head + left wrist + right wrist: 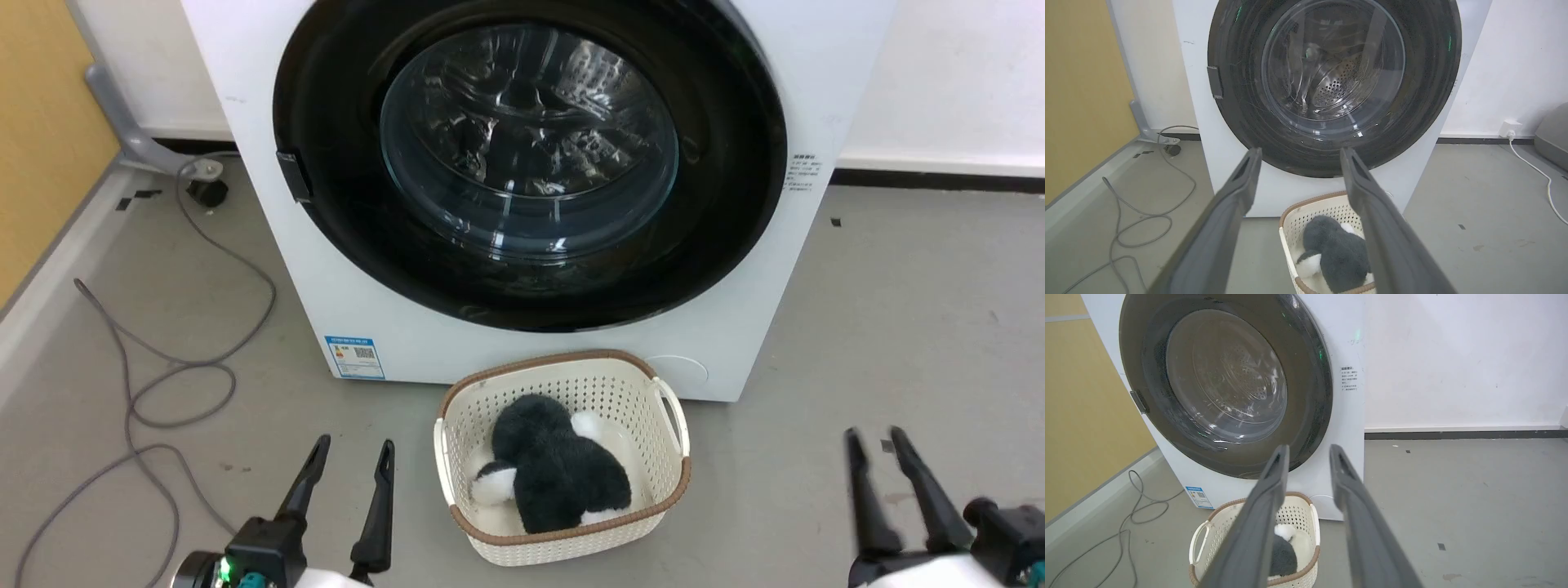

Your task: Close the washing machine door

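Note:
The white washing machine (269,204) stands straight ahead. Its round black washing machine door (343,196) with the clear glass bowl lies flat against the front, its latch tab at the left edge. The same door (1241,102) faces the left wrist view, and in the right wrist view the door (1310,396) appears at an angle. My left gripper (353,447) hangs low at the lower left, open and empty. At the lower right my right gripper (873,435) has its fingers a little apart, holding nothing. Both are well short of the machine.
A cream perforated basket (665,408) with a grey and white plush toy (555,474) sits on the floor right before the machine. A grey cable (163,359) loops over the floor at the left. A white cord (1535,167) and wall socket lie at the right.

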Robot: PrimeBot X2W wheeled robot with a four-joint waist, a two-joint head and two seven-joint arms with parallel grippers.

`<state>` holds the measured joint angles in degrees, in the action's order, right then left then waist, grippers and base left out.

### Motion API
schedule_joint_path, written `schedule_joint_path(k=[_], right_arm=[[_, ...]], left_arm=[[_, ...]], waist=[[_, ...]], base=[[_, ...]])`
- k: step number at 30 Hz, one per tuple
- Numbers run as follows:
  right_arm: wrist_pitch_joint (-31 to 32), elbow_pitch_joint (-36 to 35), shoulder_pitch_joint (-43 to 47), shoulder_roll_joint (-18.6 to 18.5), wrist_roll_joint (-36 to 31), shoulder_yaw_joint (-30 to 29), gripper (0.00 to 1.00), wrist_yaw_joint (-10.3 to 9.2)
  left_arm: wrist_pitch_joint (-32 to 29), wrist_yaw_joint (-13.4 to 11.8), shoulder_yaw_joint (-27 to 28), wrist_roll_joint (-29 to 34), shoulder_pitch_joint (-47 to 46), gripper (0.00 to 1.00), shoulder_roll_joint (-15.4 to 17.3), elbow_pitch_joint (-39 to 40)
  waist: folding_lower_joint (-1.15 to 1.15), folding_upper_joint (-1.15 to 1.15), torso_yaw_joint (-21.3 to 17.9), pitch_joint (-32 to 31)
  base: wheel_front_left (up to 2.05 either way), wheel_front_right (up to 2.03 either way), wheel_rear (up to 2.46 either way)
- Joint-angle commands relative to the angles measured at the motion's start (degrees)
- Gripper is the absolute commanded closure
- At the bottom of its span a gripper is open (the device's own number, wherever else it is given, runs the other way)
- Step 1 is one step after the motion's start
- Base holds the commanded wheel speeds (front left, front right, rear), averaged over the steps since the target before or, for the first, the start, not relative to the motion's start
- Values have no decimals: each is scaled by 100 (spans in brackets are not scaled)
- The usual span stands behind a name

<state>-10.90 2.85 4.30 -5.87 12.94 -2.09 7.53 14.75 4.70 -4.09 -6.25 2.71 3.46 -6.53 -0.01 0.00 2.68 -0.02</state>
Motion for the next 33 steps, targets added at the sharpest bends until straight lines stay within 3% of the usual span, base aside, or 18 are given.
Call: schedule_joint_path(k=[1, 18, 19, 33], right_arm=[[-6, -71, 115, 81, -43, -36, 0, -4], [-29, -211, 387, 276, -225, -87, 0, -4], [-3, -177, 293, 241, -190, -85, 100, 0], [98, -178, 223, 245, -283, -55, 100, 0]], left_arm=[[25, -11, 6, 30, 95, 0, 26, -19], [25, -56, -5, 89, 201, 0, 13, -61], [0, -51, -6, 92, 123, 100, -1, -59], [-136, -86, 28, 141, 87, 100, -14, -1]], waist=[[1, 0, 2, -24], [1, 0, 52, -40], [1, 0, 52, -39], [1, 0, 26, -35]], base=[[0, 0, 0], [0, 0, 0], [0, 0, 0], [0, 0, 0]])
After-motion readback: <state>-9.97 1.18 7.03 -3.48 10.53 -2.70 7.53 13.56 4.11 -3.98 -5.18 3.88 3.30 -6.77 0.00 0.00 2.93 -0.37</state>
